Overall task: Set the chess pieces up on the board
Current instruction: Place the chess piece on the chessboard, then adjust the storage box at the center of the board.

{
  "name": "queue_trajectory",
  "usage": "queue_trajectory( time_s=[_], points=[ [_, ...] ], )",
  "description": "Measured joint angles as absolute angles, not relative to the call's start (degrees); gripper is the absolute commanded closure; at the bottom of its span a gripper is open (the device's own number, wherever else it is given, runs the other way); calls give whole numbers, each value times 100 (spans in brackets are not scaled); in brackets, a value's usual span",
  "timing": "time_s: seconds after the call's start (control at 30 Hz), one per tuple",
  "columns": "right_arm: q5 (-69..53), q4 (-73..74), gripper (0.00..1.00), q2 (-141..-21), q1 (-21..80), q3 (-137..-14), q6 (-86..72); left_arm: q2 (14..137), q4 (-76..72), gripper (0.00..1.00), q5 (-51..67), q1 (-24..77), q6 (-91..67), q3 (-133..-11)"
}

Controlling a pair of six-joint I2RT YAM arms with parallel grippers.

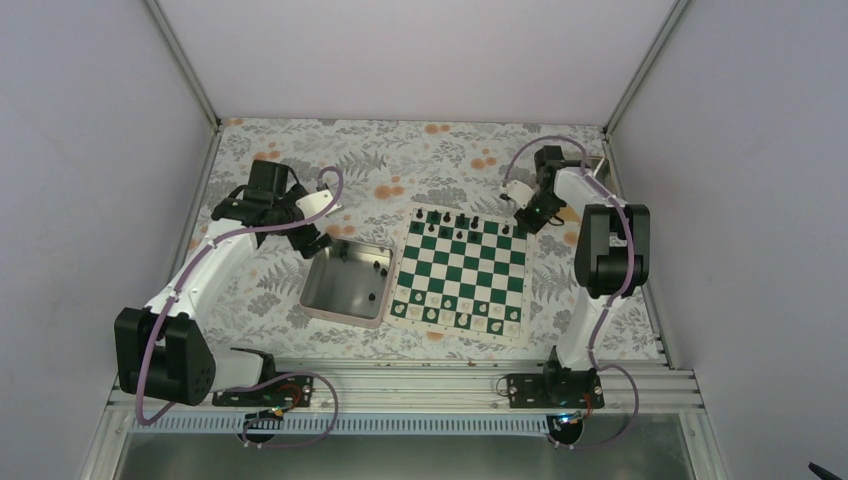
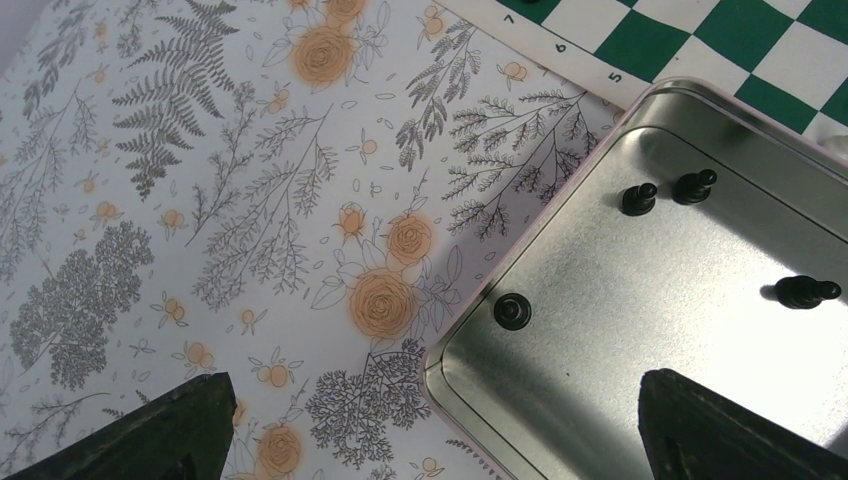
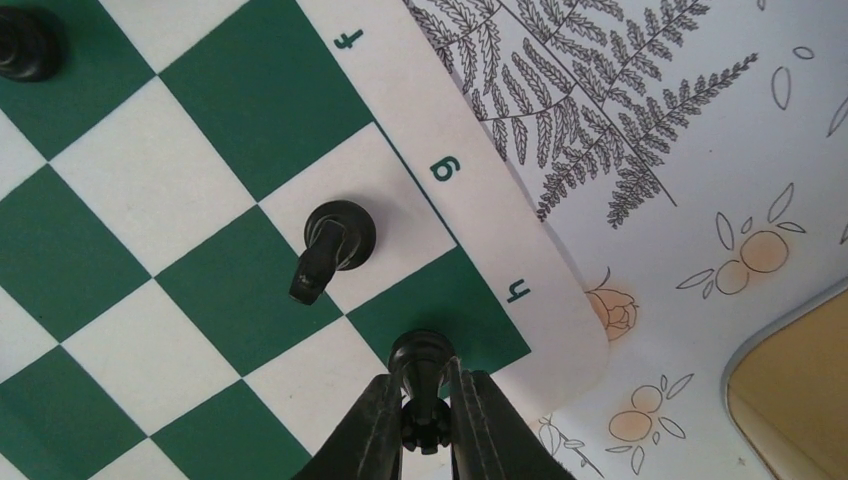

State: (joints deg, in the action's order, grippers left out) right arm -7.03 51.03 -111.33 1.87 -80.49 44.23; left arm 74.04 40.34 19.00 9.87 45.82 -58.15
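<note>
There are 2 arms, the left arm (image 1: 200,270) and the right arm (image 1: 608,250), 1 board (image 1: 462,268) and 2 metal trays (image 1: 338,288). In the left tray lie 4 black chess pieces (image 2: 511,311) (counted from the left wrist view). On the board, the right wrist view shows 3 of them.

plain lilac walls (image 1: 430,50) enclose a tabletop (image 1: 400,160) covered in fern-and-rose print

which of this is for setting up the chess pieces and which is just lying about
for the job:
flat green and white checkered chessboard
tiny black chess pieces on its far rows
four more black ones in the square shiny metal tray
pale whitish pieces on near rows

just lying about:
that tray itself
floral patterned table cover
</note>
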Motion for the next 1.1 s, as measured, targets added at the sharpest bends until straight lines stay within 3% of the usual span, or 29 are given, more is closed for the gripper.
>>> queue_trajectory(
  time_s=[0.4, 0.7, 1.1],
  points=[
    [-703, 5041, 67, -11198, 187, -8119, 4458, 7404, 4032, 0, 1861, 993, 4580, -5780],
    [-703, 5105, 63, -10805, 270, -8235, 4414, 7491, 3951, 0, 1710, 1094, 4609, -5787],
    [-676, 5354, 62, -9677, 1129, -8580, 4152, 8514, 3916, 0, 923, 1258, 5089, -6285]
  ],
)
